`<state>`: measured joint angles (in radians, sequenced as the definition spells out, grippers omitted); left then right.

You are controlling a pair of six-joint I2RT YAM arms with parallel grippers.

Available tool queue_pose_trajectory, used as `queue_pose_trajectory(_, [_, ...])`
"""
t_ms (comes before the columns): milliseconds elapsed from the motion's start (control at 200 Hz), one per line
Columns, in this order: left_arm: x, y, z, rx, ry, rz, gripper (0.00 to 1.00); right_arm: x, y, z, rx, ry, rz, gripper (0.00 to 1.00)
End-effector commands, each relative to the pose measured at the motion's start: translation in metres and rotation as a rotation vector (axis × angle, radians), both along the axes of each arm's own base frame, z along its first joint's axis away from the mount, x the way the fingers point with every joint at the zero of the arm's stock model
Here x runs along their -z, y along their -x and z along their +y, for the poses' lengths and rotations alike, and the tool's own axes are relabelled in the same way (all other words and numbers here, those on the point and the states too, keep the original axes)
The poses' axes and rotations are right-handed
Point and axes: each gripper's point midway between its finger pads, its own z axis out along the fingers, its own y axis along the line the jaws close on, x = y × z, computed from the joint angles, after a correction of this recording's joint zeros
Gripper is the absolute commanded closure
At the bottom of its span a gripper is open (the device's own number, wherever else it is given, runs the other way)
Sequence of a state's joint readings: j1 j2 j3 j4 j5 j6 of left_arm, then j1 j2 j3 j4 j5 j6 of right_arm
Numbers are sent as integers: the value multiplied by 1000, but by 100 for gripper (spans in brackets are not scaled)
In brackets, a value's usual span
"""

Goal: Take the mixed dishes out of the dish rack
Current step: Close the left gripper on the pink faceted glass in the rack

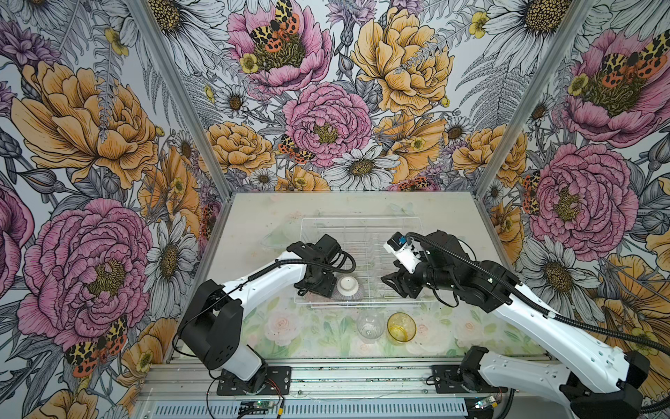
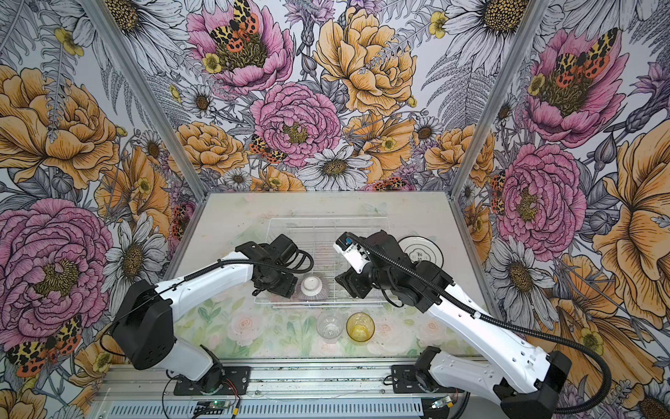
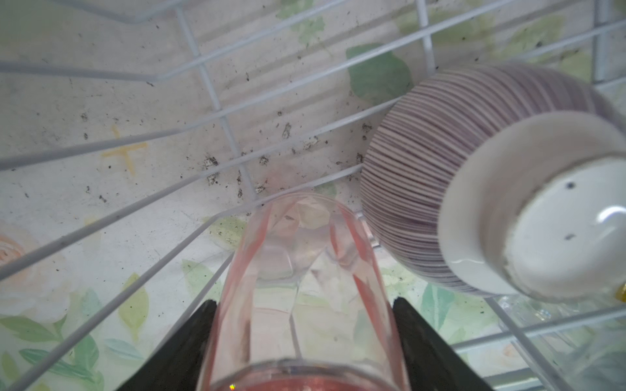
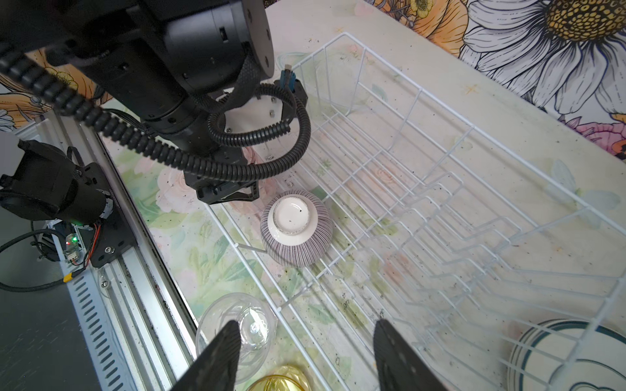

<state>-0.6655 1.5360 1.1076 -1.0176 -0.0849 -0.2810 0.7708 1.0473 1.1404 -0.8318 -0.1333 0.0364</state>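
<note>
Left gripper (image 3: 301, 303) astride pink tumbler (image 3: 305, 237), rack's (image 4: 420, 90) front-left corner.
Pinching or just short: cannot tell. Right gripper (image 4: 305, 335) spread, empty.

At the centre of the frame we see the white wire dish rack (image 1: 362, 246) on the pale floral tabletop (image 1: 268, 217). In its lower left corner a purple-grey striped bowl (image 1: 348, 290) lies upside down, white foot up. The left hand (image 1: 314, 287) points down just left of the bowl; its jaws stand astride a pink tumbler, but we cannot tell whether they pinch it. The right hand (image 1: 396, 284) hangs over the rack's lower right part. Below the rack stand a clear tumbler (image 1: 370, 325) and, just right of it, an amber tumbler (image 1: 401, 327).
</note>
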Motion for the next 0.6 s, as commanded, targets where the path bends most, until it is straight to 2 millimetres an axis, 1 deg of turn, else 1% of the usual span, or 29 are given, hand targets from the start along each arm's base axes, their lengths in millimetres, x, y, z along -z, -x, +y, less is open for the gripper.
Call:
queue_pose_trajectory(0, [3, 10, 3, 18, -10, 46, 29, -4, -1, -1, 8, -24, -8, 35])
queue_pose_trajectory(195, [-5, 6, -2, 32, 27, 40, 35, -3, -2, 3, 0, -36, 2, 35])
queue_pose_trajectory(380, [-14, 0, -5, 38, 65, 29, 37, -4, -1, 11, -23, -68, 19, 35])
queue_pose_trajectory(590, [-24, -1, -2, 35, 91, 21, 38, -6, -2, 20, -46, -106, 29, 35])
